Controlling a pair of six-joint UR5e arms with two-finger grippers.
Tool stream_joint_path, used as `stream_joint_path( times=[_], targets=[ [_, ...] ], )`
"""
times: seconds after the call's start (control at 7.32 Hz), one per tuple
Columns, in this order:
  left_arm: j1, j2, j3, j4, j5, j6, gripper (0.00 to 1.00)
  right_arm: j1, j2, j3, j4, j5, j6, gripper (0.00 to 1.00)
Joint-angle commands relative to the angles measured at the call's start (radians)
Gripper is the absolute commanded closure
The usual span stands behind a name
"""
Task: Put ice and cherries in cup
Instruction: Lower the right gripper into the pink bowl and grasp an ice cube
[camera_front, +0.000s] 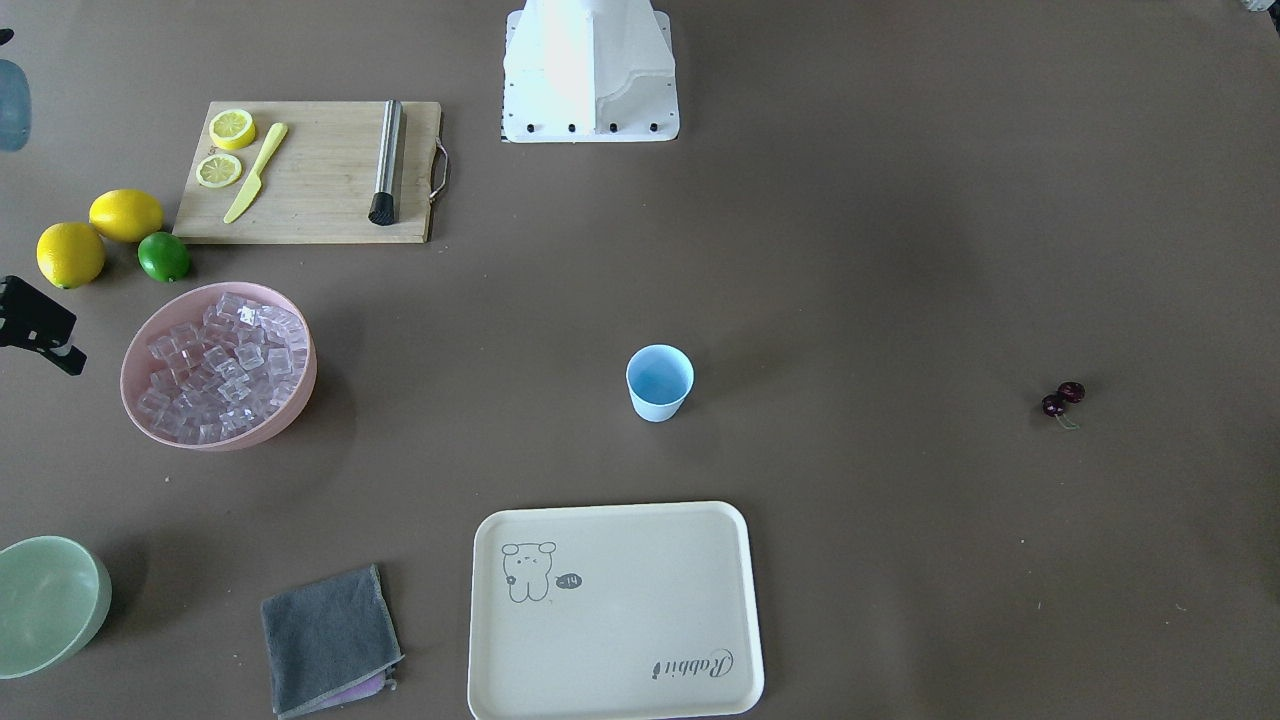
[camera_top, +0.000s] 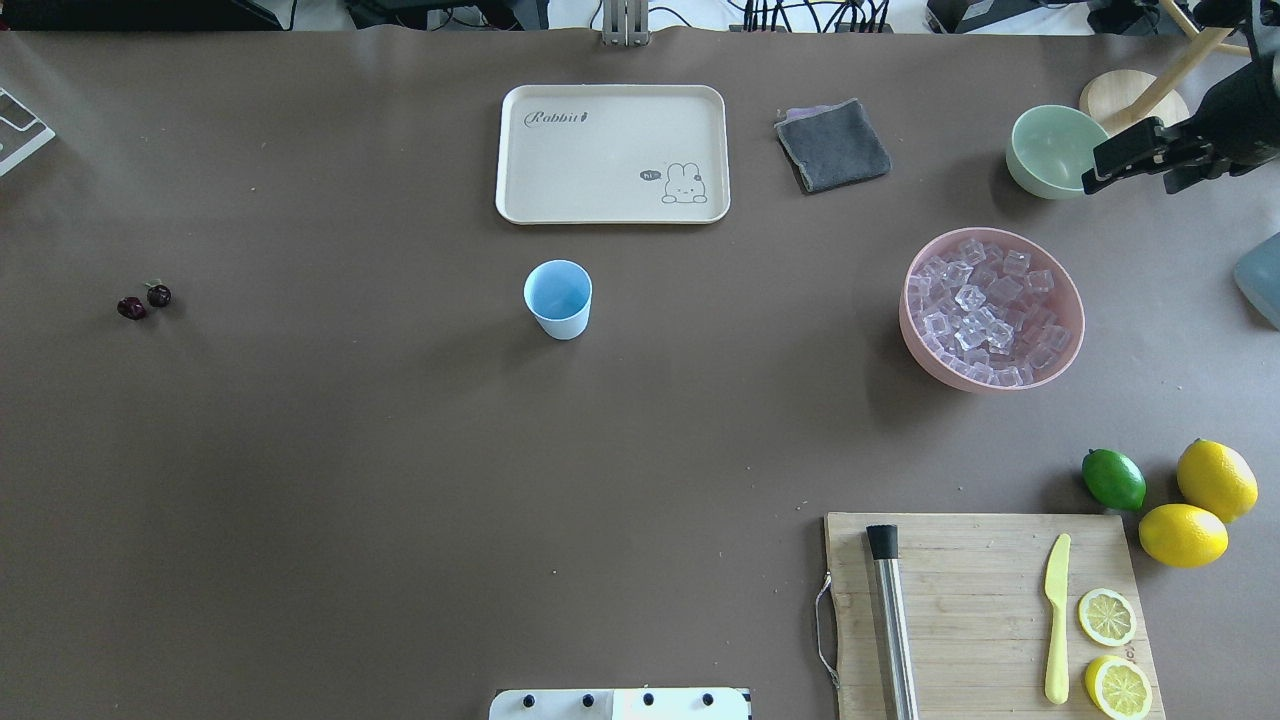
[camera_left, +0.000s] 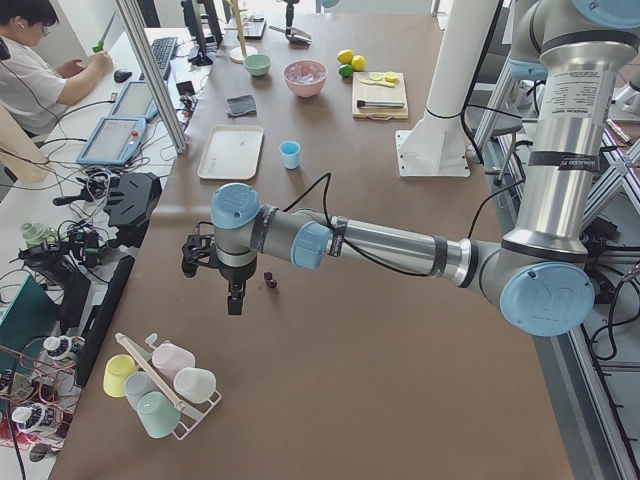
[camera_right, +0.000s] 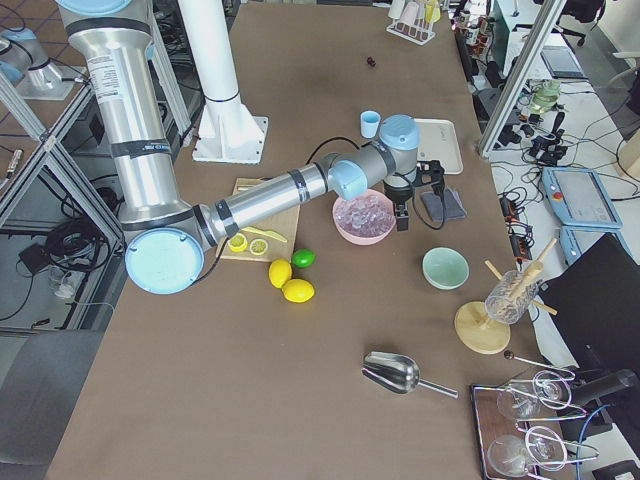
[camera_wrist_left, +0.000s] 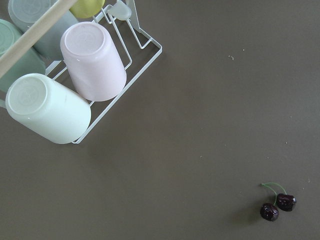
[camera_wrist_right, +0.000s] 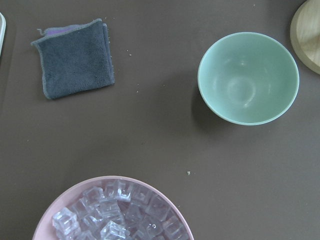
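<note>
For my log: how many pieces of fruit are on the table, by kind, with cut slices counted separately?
Whole lemons: 2
Lemon slices: 2
Lime: 1
Cherries: 2
Total: 7

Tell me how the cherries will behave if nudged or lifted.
The cherries are small, round and glossy, so a nudge would probably roll them and a grip may slip. Thin green stems join the pair, so lifting one likely brings the other dangling. Being so small, they are probably light.
</note>
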Motion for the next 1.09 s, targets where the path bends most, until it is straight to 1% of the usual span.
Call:
stream_joint_path(
  times=[0.0,0.14,0.27,0.41,0.55,0.68,0.82,0.96],
  targets=[
    [0.002,-0.015,0.004,-0.005,0.0,-0.004,0.02,-0.123,-0.004,-0.001,0.001,-0.074,0.02,0.0],
    [0.002,-0.014,-0.008,-0.005,0.0,-0.004,0.02,-0.148,-0.004,0.0,0.002,-0.071,0.021,0.01],
    [0.005,-0.02,-0.001,-0.006,0.0,-0.004,0.02,-0.179,-0.008,-0.001,0.004,-0.08,0.021,0.05],
    [0.005,-0.032,0.001,-0.006,0.0,-0.004,0.02,-0.197,-0.01,-0.004,0.005,-0.079,0.02,0.18],
    [0.005,-0.034,-0.001,-0.006,0.002,-0.004,0.02,-0.222,-0.016,-0.004,0.007,-0.083,0.02,0.19],
    [0.005,-0.035,0.001,-0.006,0.003,-0.004,0.02,-0.249,-0.016,-0.006,0.008,-0.112,0.017,0.22],
    [0.005,-0.035,-0.001,-0.005,0.005,-0.004,0.02,-0.279,-0.013,-0.017,0.007,-0.147,0.012,0.35],
    [0.005,-0.034,-0.001,-0.006,0.005,-0.004,0.02,-0.289,-0.005,-0.029,0.008,-0.154,0.01,0.34]
  ],
)
